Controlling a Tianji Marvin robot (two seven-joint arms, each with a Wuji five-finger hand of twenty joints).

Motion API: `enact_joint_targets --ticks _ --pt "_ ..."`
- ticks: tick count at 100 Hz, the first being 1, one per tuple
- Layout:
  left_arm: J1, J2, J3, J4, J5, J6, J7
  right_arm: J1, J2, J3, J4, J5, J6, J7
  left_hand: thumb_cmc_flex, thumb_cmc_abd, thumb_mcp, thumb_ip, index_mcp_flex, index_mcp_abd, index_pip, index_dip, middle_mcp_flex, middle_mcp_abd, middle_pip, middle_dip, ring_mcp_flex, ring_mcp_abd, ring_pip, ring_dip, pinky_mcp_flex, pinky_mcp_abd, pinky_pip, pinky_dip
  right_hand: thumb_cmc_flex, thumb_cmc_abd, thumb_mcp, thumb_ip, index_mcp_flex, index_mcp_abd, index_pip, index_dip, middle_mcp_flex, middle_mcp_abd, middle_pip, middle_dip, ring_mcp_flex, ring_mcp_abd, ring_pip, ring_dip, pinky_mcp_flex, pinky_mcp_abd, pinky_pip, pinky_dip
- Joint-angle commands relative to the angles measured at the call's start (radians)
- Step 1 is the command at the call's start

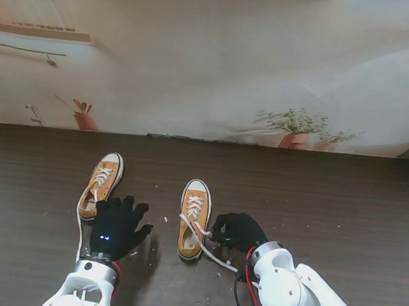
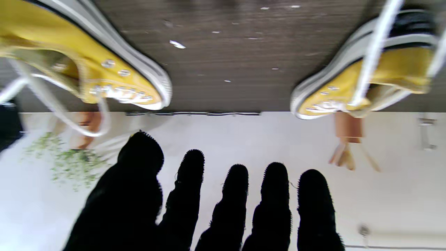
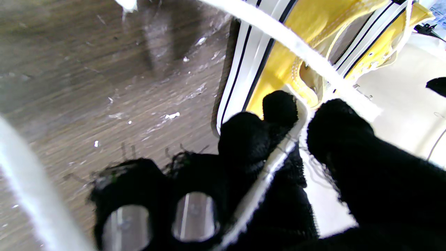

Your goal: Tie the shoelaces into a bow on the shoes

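Note:
Two yellow canvas shoes with white laces lie on the dark table. The left shoe (image 1: 100, 185) (image 2: 366, 83) is angled, its laces loose. The right shoe (image 1: 194, 219) (image 2: 87, 69) (image 3: 296, 52) points away from me. My right hand (image 1: 236, 232) (image 3: 278, 167), in a black glove, sits at that shoe's right side with thumb and fingers pinched on a white lace (image 1: 213, 255) (image 3: 264, 174) that trails toward me. My left hand (image 1: 117, 226) (image 2: 223, 202) hovers between the shoes, nearer to me, fingers spread and holding nothing.
The dark wood table (image 1: 329, 200) carries small white specks. Its far edge meets a pale wall printed with plant pots (image 1: 295, 136). A cable (image 1: 243, 299) runs along my right forearm.

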Motion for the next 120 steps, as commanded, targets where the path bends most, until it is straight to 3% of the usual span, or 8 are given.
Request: enact_joint_targets --ticks 1,11,23,34,79,97,107,120 --pt "-0.016 -0.001 0.025 0.007 0.01 -0.049 0.01 -0.004 0.002 0.001 -0.003 0.003 0.001 0.015 0.025 0.014 -0.013 0.027 0.033 0.016 0.006 0.005 0.012 0.019 -0.011 -0.014 0.005 0.004 -0.004 -0.007 0.01 0.009 -0.001 0.003 0.02 0.004 -0.037 -0.005 0.013 -0.027 0.025 -0.021 0.061 0.01 0.018 0.016 0.03 -0.059 0.07 0.006 0.038 -0.023 0.278 -0.004" --pt "-0.049 0.009 0.058 0.027 0.053 -0.089 0.014 -0.005 0.002 0.002 -0.002 0.004 0.002 0.014 0.085 -0.059 0.028 0.024 0.03 -0.065 0.022 0.034 0.024 -0.005 0.0 -0.007 0.011 -0.016 0.002 -0.005 0.013 -0.002 0.001 0.005 0.02 0.003 -0.037 -0.005 0.013 -0.027 0.025 -0.021 0.062 0.011 0.018 0.016 0.03 -0.059 0.07 0.006 0.038 -0.023 0.278 -0.004" --pt "-0.101 0.016 0.109 0.062 0.087 -0.11 0.034 -0.008 0.002 0.006 -0.001 0.005 0.001 0.012 0.04 -0.146 0.237 -0.044 0.017 -0.119 0.053 -0.012 0.03 -0.032 0.021 -0.002 0.024 -0.04 0.016 -0.009 0.029 -0.016 0.0 0.002 0.02 0.004 -0.037 -0.006 0.013 -0.028 0.025 -0.021 0.062 0.011 0.018 0.016 0.03 -0.059 0.07 0.006 0.038 -0.023 0.278 -0.004" --pt "-0.151 0.019 0.158 0.1 0.105 -0.1 0.06 -0.01 0.001 0.01 0.0 0.007 0.001 0.011 0.007 -0.219 0.354 -0.065 0.0 -0.149 0.086 -0.027 0.025 -0.042 0.041 0.006 0.031 -0.051 0.034 -0.004 0.044 -0.022 0.004 -0.002 0.02 0.004 -0.038 -0.006 0.013 -0.029 0.025 -0.022 0.063 0.011 0.019 0.016 0.03 -0.059 0.07 0.006 0.038 -0.023 0.278 -0.004" --pt "-0.284 0.017 0.281 0.196 0.102 -0.053 0.07 -0.021 0.002 0.027 0.002 0.01 -0.005 0.012 0.023 -0.325 0.501 -0.094 0.04 -0.211 0.137 -0.054 0.062 -0.073 0.086 0.023 0.064 -0.064 0.077 0.003 0.075 -0.015 0.042 0.001 0.025 0.007 -0.041 -0.007 0.014 -0.032 0.029 -0.023 0.065 0.013 0.019 0.016 0.03 -0.059 0.07 0.006 0.037 -0.009 0.284 0.001" --pt "-0.335 0.012 0.326 0.248 0.071 -0.049 0.088 -0.025 0.003 0.031 0.001 0.008 -0.005 0.013 0.023 -0.313 0.508 -0.109 0.085 -0.24 0.18 -0.046 0.093 -0.08 0.103 0.029 0.09 -0.066 0.093 0.004 0.096 -0.008 0.055 0.005 0.026 0.008 -0.042 -0.007 0.016 -0.033 0.03 -0.024 0.065 0.011 0.019 0.016 0.03 -0.059 0.07 0.006 0.037 -0.009 0.283 0.002" --pt "-0.348 0.01 0.34 0.264 0.059 -0.046 0.094 -0.026 0.003 0.033 0.001 0.007 -0.004 0.013 0.054 -0.313 0.455 -0.145 0.11 -0.263 0.222 -0.057 0.107 -0.08 0.107 0.03 0.099 -0.065 0.099 0.0 0.103 -0.005 0.06 0.008 0.027 0.008 -0.042 -0.007 0.016 -0.035 0.031 -0.024 0.066 0.013 0.019 0.017 0.03 -0.059 0.07 0.006 0.037 -0.008 0.283 0.003" --pt "-0.356 0.008 0.347 0.279 0.044 -0.051 0.099 -0.028 0.003 0.035 0.002 0.007 -0.004 0.013 0.139 -0.21 0.173 -0.106 0.129 -0.295 0.319 -0.097 0.134 -0.075 0.112 0.034 0.109 -0.062 0.107 -0.002 0.109 -0.002 0.071 0.015 0.029 0.008 -0.042 -0.007 0.018 -0.033 0.033 -0.024 0.067 0.012 0.019 0.017 0.03 -0.058 0.069 0.006 0.037 -0.008 0.283 0.003"
